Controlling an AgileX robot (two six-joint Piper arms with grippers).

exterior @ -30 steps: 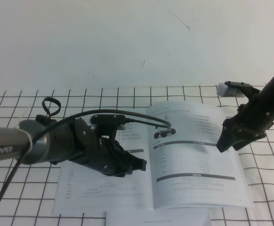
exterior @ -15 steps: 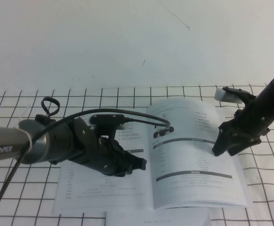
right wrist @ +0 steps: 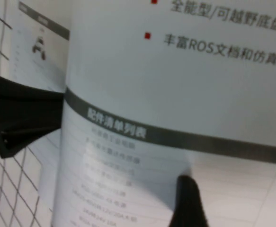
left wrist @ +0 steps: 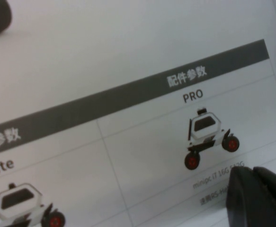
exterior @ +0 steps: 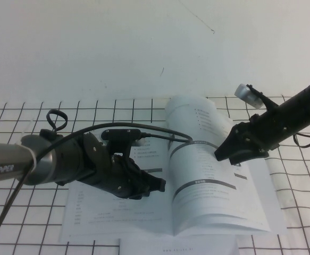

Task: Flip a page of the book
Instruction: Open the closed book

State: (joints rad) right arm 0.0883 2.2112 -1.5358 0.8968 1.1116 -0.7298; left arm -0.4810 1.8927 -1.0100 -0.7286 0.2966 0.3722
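The book (exterior: pixel 170 202) lies open in the lower centre of the high view, on a tabletop (exterior: pixel 27 122) covered by a black-lined grid sheet. A second plain white booklet (exterior: pixel 178 247) shows just below the book at the bottom edge of the frame.

The left gripper (exterior: pixel 153 186) sits left of centre in the high view, low over the left-hand leaf and close to the spine. Judged from this position, its function is to weigh down the left half so the book does not slide or lift while the other side is worked. The left wrist view shows one dark fingertip (left wrist: pixel 258 198) against the printed paper beside a small white rover photo; whether the fingers are apart or together cannot be told from either view.

The right gripper (exterior: pixel 224 153) is at centre right of the high view, at the outer edge of the page (exterior: pixel 202 159). The page bows upward in a tall arc off the right-hand stack, its grey bars curving with it, which indicates that it is being pushed by its edge toward the spine. The fingers appear to be open at that edge; the right wrist view shows one dark finger (right wrist: pixel 190 201) lying on the printed face.

The turn is judged partly done: the page stands raised but has not passed over the spine
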